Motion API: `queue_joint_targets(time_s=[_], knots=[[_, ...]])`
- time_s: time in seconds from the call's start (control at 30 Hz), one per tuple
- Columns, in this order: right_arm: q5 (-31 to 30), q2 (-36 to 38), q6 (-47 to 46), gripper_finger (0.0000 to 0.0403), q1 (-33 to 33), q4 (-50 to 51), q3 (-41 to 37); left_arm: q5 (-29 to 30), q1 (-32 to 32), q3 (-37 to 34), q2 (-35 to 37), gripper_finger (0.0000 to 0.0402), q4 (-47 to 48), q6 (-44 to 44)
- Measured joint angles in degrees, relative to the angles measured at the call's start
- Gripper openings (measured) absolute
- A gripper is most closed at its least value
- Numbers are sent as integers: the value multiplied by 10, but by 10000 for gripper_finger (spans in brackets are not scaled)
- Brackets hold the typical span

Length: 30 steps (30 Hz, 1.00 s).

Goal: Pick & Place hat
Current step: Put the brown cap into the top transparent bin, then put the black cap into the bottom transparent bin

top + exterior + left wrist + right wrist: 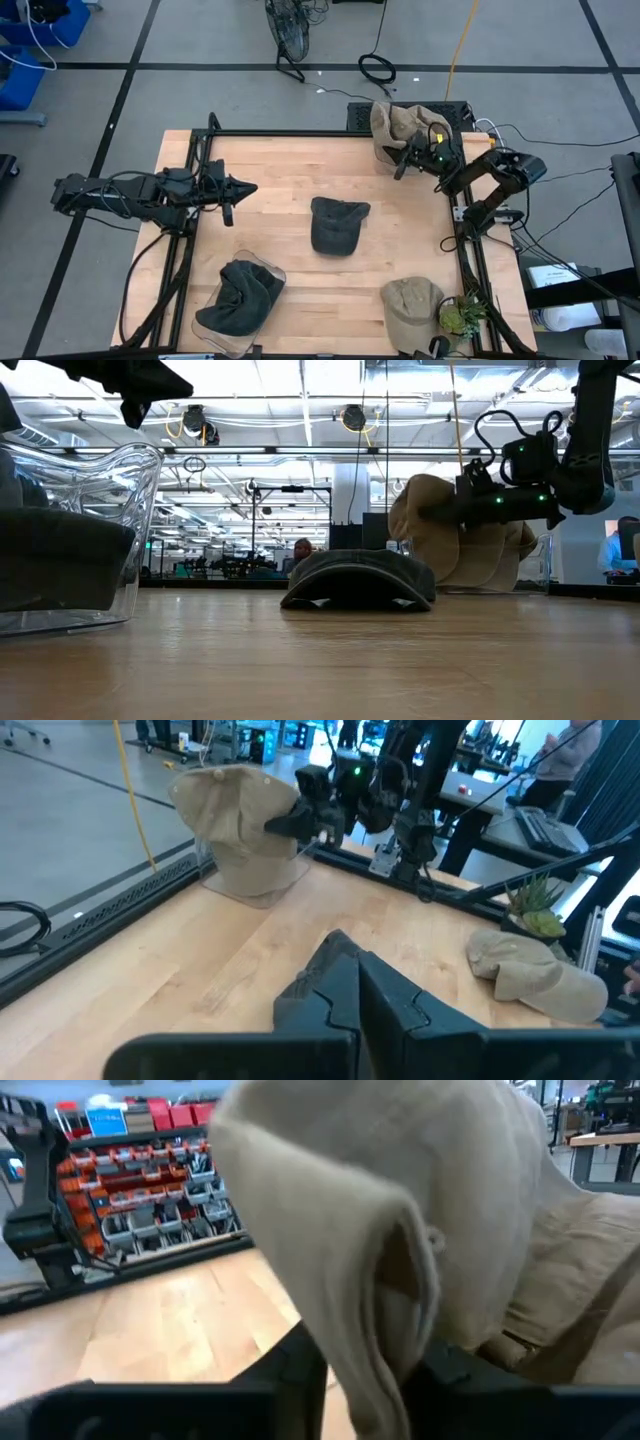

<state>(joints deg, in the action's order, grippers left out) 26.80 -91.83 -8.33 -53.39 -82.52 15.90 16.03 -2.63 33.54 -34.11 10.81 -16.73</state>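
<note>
Pale wood table [300, 180] under floppy tan hat [398, 128].

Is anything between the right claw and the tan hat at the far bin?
No. The right claw is already at the tan hat, whose fabric drapes between its fingers over the clear bin. Nothing visible stands between them.

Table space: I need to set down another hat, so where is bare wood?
Free: the wood between the dark cap and the left gripper, and between that cap and the tan cap. Crowded: the far right corner, where the right gripper meets the tan hats.
</note>
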Motion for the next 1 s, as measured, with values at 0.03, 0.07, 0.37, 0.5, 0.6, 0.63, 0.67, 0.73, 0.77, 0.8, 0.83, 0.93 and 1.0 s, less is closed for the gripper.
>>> queue_joint_targets(time_s=[0.03, 0.07, 0.37, 0.5, 0.6, 0.63, 0.67, 0.73, 0.77, 0.8, 0.83, 0.93, 1.0], knots=[[0, 7, -5, 95, 0, 5, 0, 0, 0, 0, 0, 3, 3, 0], [1, 15, -10, 105, 0, 12, 0, 0, 0, 0, 0, 3, 4, 0], [-15, 107, -17, 199, -2, 73, 0, 0, 0, 0, 0, 5, 7, 0], [-16, 154, -17, 233, -3, 96, 0, 0, 0, 0, 0, 5, 7, 0], [-17, 189, -17, 252, -3, 103, 0, 1, 0, 0, 0, 4, 10, 0], [-24, 200, -15, 256, -3, 104, 0, 3, 0, 0, 0, 6, 10, 0], [-30, 212, -12, 260, -3, 105, 0, 5, 0, 0, 0, 7, 10, 0], [-37, 239, 2, 263, -3, 104, 0, 6, 0, 0, 0, 6, 10, 0], [-45, 253, 9, 263, -3, 104, 0, 6, 0, 0, 0, 4, 10, 0], [-52, 268, 16, 262, -3, 104, 0, 6, 0, 0, 0, 3, 10, 0], [-60, 283, 19, 258, -3, 105, 0, 6, 0, 0, 0, 3, 10, 0], [-62, 334, 5, 236, 1, 105, 0, 6, 0, 0, 0, 8, 10, 9], [-62, 370, -19, 211, 11, 106, 0, 6, 0, 0, 0, 5, 10, 22]])
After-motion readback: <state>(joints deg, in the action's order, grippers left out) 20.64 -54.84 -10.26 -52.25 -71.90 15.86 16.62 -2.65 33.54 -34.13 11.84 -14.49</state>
